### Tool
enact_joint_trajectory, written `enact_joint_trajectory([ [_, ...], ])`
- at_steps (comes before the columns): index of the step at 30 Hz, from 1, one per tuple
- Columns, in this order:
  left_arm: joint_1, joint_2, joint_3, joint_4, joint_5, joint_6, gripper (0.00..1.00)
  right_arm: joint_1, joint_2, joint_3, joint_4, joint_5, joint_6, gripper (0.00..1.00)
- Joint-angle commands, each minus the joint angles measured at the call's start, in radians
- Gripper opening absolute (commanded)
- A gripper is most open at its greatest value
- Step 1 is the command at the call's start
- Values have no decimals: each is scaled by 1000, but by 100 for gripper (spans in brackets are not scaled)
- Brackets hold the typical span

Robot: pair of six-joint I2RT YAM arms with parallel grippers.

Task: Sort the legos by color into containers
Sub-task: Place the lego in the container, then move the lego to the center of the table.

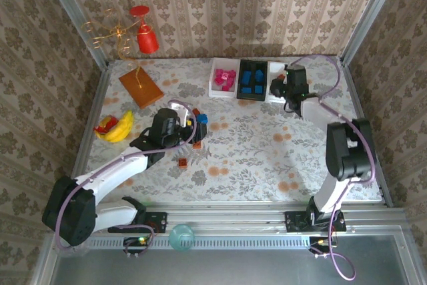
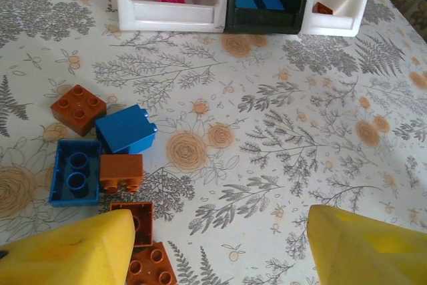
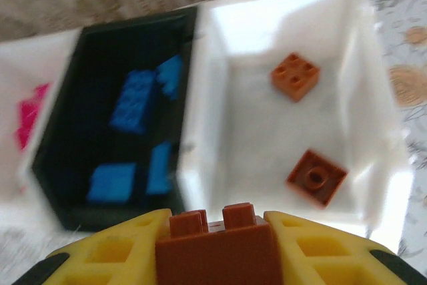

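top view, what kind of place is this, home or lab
Likely a robot test cell dressed like a home: wallpapered panels in metal framing, two arms bolted to a rail, toy bricks on a floral tablecloth.

Left gripper (image 2: 220, 241) points downward, yellow fingers spread wide; right gripper (image 3: 217, 235) pinches a brown brick (image 3: 215, 258) between its fingers.

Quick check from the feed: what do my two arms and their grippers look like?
Both arms are white links with black joints: left arm, right arm. A lilac cable loops along each. The gripper fingers are yellow blocks with recessed pockets.
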Motion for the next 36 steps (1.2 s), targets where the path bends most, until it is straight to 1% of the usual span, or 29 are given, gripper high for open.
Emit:
enact_joint_trajectory([
  [1, -16, -20, 28, 12, -12, -22, 70, -26, 94, 108, -61, 41, 52, 39],
  [4, -22, -44, 18, 1, -26, -19, 70, -46, 174, 201, -91, 24, 56, 42],
  [8, -24, -69, 8, -18, -44, -9, 71, -53, 210, 278, -124, -13, 43, 51],
  [11, -24, -79, 0, -32, -67, 7, 71, -53, 172, 264, -98, -66, 38, 59],
  [15, -15, -95, -30, -48, -106, 25, 72, -26, 63, 149, -24, -215, 36, 64],
  [17, 2, -113, -58, -49, -109, 24, 72, 25, -14, 62, -1, -236, 13, 67],
  [19, 37, -135, -92, -48, -94, 13, 73, 112, -94, -38, 20, -209, -29, 70],
  [21, 94, -148, -120, -49, -50, -4, 73, 204, -146, -119, 44, -172, -63, 72],
  [25, 228, -152, -154, -73, 79, -42, 73, 387, -177, -212, 100, -148, -89, 74],
  [27, 250, -152, -162, -95, 101, -39, 73, 470, -169, -218, 99, -135, -100, 74],
  [29, 241, -133, -153, -129, 104, -13, 73, 545, -158, -219, 83, -94, -119, 76],
  [31, 211, -96, -123, -171, 85, 4, 73, 577, -154, -228, 73, -38, -116, 77],
  [33, 167, -57, -90, -202, 31, 20, 72, 575, -160, -252, 87, -9, -95, 78],
  [34, 116, -35, -76, -210, 3, 25, 71, 575, -168, -272, 99, 5, -92, 79],
  [36, 79, 7, -56, -209, -19, 23, 68, 574, -191, -313, 118, 32, -85, 79],
])
